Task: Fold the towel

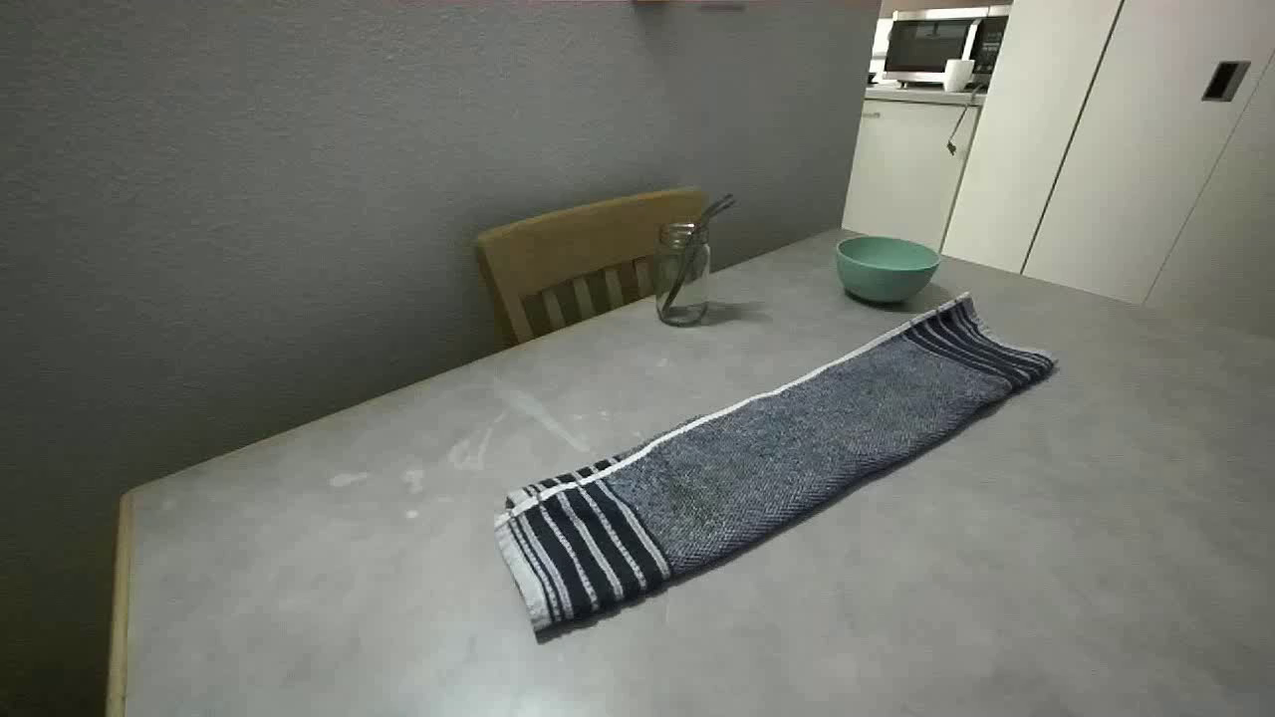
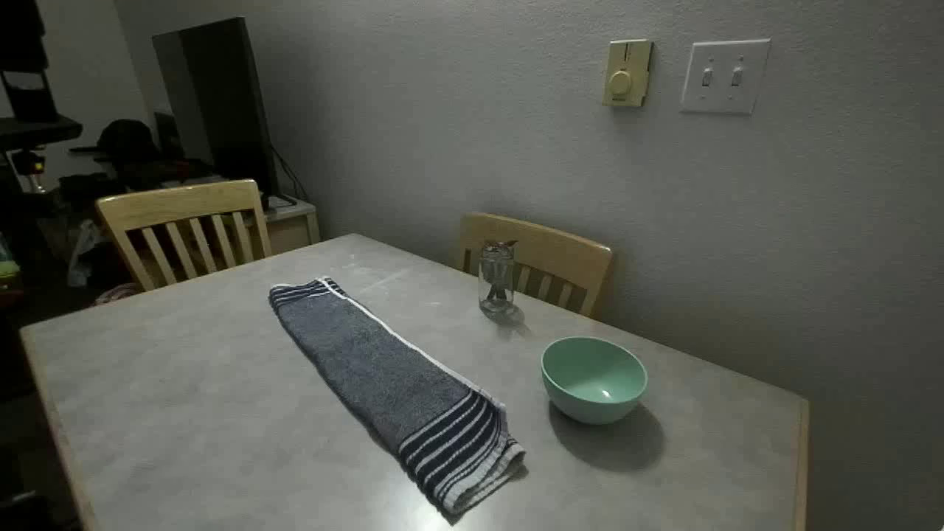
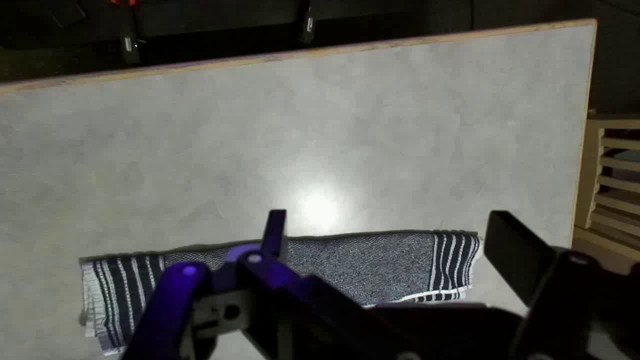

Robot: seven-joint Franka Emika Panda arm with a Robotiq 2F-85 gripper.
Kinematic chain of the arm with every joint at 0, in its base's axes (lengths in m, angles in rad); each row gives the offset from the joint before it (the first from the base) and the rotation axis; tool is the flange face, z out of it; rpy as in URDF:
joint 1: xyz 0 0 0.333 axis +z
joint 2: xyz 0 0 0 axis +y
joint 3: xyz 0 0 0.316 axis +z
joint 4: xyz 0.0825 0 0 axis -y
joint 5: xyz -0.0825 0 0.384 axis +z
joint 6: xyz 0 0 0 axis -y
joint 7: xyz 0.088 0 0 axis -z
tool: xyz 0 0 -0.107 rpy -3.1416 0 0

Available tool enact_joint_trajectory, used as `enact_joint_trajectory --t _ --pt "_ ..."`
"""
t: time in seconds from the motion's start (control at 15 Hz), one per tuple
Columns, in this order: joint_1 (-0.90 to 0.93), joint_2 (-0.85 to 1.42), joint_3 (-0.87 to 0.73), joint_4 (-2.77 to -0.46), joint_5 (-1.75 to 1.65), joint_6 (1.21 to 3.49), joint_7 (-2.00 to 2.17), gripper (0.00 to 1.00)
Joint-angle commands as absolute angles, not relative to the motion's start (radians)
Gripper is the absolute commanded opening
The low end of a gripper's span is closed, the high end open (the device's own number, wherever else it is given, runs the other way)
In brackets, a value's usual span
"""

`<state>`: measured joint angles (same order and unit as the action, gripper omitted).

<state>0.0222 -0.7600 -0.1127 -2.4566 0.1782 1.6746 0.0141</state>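
Observation:
The towel lies as a long narrow dark blue-grey strip on the grey table, with black-and-white stripes at both ends. It also shows in an exterior view and in the wrist view. A white edge line runs along one long side, and a striped layer peeks out beyond it at one end. Layers show at the end near the bowl. My gripper is open with nothing between its fingers, above the towel in the wrist view. It hides part of the towel there. The gripper is out of view in one exterior view and shows at the top-left corner of the other.
A green bowl stands close to one striped end of the towel; it also shows in an exterior view. A glass jar with metal straws or utensils stands near the wall-side edge. Wooden chairs stand at the table edges.

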Motion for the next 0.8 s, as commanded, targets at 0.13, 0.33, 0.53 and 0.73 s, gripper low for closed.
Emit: enact_joint_trajectory --t 0.13,0.33,0.53,0.73 --pt "-0.004 -0.757 -0.094 -2.453 0.191 1.669 0.000 1.00" --pt "-0.004 -0.757 -0.094 -2.453 0.191 1.669 0.000 1.00" --pt "0.002 -0.720 -0.070 -2.442 0.202 1.703 0.027 1.00" --pt "0.016 -0.629 -0.032 -2.416 0.228 1.782 0.077 1.00"
